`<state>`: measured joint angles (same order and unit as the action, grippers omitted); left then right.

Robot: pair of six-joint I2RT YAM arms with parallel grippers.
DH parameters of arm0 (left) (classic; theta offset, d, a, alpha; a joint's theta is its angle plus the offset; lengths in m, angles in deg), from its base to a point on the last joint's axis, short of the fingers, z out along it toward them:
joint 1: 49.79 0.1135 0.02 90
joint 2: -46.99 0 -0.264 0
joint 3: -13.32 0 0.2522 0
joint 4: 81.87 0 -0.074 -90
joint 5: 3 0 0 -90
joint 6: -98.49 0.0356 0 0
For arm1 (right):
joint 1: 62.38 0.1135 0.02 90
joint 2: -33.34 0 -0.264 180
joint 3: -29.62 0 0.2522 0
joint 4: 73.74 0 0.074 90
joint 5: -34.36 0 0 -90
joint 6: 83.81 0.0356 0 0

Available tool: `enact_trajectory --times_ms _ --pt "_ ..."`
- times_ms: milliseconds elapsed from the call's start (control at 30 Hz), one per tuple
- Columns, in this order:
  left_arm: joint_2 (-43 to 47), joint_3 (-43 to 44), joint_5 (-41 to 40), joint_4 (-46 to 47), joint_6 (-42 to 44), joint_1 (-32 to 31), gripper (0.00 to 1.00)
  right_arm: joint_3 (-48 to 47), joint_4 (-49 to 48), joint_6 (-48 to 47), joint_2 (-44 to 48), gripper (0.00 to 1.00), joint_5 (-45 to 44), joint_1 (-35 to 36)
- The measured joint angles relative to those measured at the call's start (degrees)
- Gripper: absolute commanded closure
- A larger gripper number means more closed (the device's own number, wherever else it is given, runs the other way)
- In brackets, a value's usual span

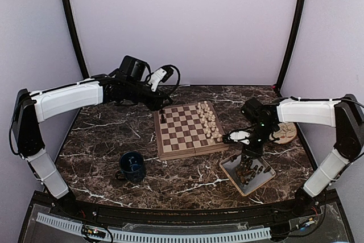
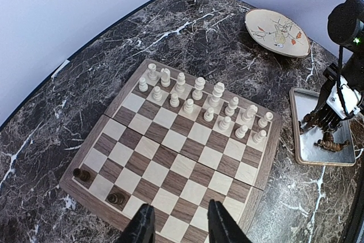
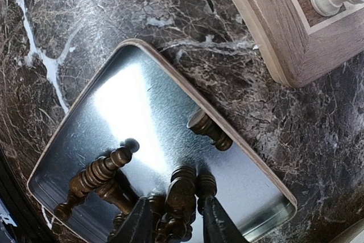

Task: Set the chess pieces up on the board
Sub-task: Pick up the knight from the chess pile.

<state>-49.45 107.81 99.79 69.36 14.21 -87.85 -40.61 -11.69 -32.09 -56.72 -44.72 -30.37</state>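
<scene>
Jaws of left gripper (image 2: 176, 223) stand apart, empty, above the board (image 2: 170, 157) edge, near two dark pieces (image 2: 81, 173) already placed. Right gripper (image 3: 177, 220) is low in the tray (image 3: 125, 106), jaws astride a heap of dark pieces (image 3: 181, 194); clamped or not, cannot tell. Advice: isolate one piece, grip mid-stem, lift w/o dragging neighbours.

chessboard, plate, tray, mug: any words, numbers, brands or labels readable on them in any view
No readable text in any view.
chessboard: no letters or numbers on its border.
plate: only a painted drawing with orange marks, no words.
tray: bare metal, no label.
mug: plain blue, no print visible.
</scene>
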Motion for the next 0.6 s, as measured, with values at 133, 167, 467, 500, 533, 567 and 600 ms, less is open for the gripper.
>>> enact_trajectory --times_ms 133,167,467,500,533,567,600 --pt "0.0 0.0 0.1 0.0 0.0 0.0 0.66 0.0 -0.4 0.5 -0.6 0.75 -0.4 0.3" --pt "0.0 0.0 0.1 0.0 0.0 0.0 0.66 -0.2 -0.4 0.7 -0.8 0.76 -0.3 0.4" --pt "0.0 0.0 0.3 0.0 -0.1 0.0 0.66 -1.2 -0.7 1.3 -3.3 0.87 -0.5 1.2" --pt "0.0 0.0 0.3 0.0 -0.1 0.0 0.66 -1.4 -0.7 1.4 -3.4 0.88 -0.4 1.3" --pt "-0.1 0.0 0.3 0.0 -0.1 0.0 0.66 -1.5 -0.6 1.4 -3.5 0.9 -0.4 1.3" --pt "-0.1 0.0 0.3 0.0 -0.1 0.0 0.66 -1.6 -0.6 1.3 -3.6 0.9 -0.4 1.4" --pt "-0.1 0.0 0.3 0.0 -0.1 0.0 0.66 -1.7 -0.5 1.4 -3.7 0.9 -0.4 1.4"
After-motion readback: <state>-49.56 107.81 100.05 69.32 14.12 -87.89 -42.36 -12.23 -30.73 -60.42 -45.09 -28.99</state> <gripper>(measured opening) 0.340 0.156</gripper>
